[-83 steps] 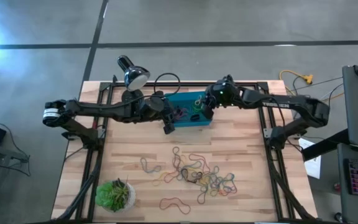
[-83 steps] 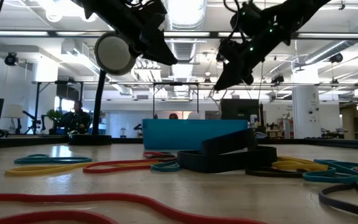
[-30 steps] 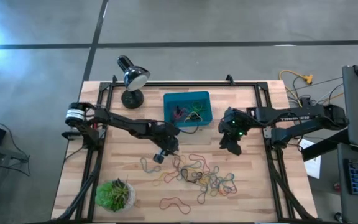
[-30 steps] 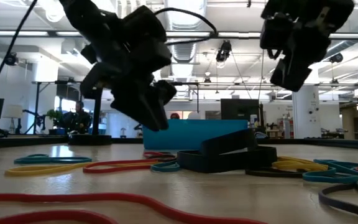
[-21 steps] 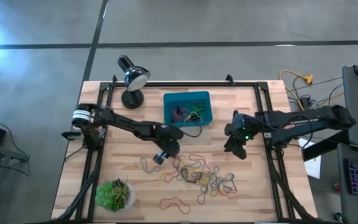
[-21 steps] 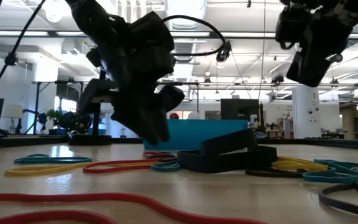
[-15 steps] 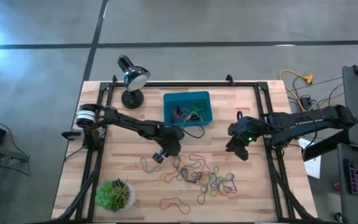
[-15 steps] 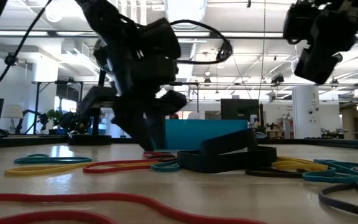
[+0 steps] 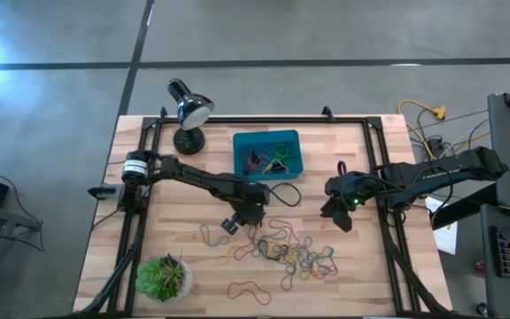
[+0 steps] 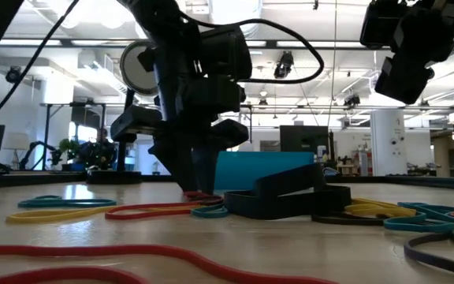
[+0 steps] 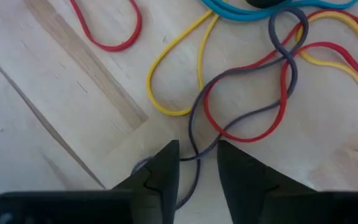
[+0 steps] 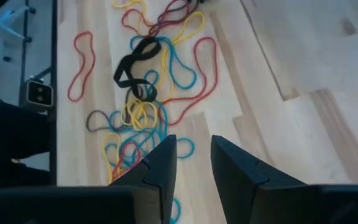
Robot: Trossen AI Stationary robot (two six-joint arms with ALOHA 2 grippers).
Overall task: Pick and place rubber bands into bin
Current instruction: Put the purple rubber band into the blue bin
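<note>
Loose rubber bands in red, yellow, teal, grey and black lie tangled on the wooden table, toward its near side. The teal bin stands behind them with a few bands inside; in the low view the bin shows past a black band. My left gripper points steeply down at the far left edge of the tangle, open, fingertips at table level. A grey band runs between its fingers. My right gripper hangs open and empty, high above the table's right side. My left gripper comes from above, slanting down, with one strand of the grey band running through the gap between its fingers. The strand lies slack on the table. Whether either finger touches it, I cannot tell.
A desk lamp stands at the far left corner and a potted plant at the near left. Black frame rails run along the table's sides. Bare wood lies between the bin and my right gripper.
My left gripper has gone toward the table's near side and down, tipping from a slant to point steeply down at the bands. My right gripper has drifted toward the table's right edge, away from the bin, staying high. The bands have not moved.
</note>
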